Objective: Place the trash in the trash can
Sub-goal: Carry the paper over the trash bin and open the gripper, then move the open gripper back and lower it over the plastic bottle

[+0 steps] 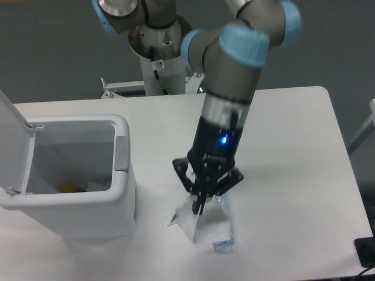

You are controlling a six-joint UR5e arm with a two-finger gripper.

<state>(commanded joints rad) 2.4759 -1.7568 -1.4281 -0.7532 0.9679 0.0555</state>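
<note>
The whitish plastic bag hangs from my gripper above the white table, right of the trash can. The clear water bottle lies partly under it; its blue cap end shows at the bag's lower right. My gripper points down at a slant over the bag, fingers closed together on the bag's top fold. The trash can is a large white bin at the left with its lid swung open. Something yellow lies inside it.
The arm's white pedestal base stands behind the table's far edge. A dark object sits at the table's lower right corner.
</note>
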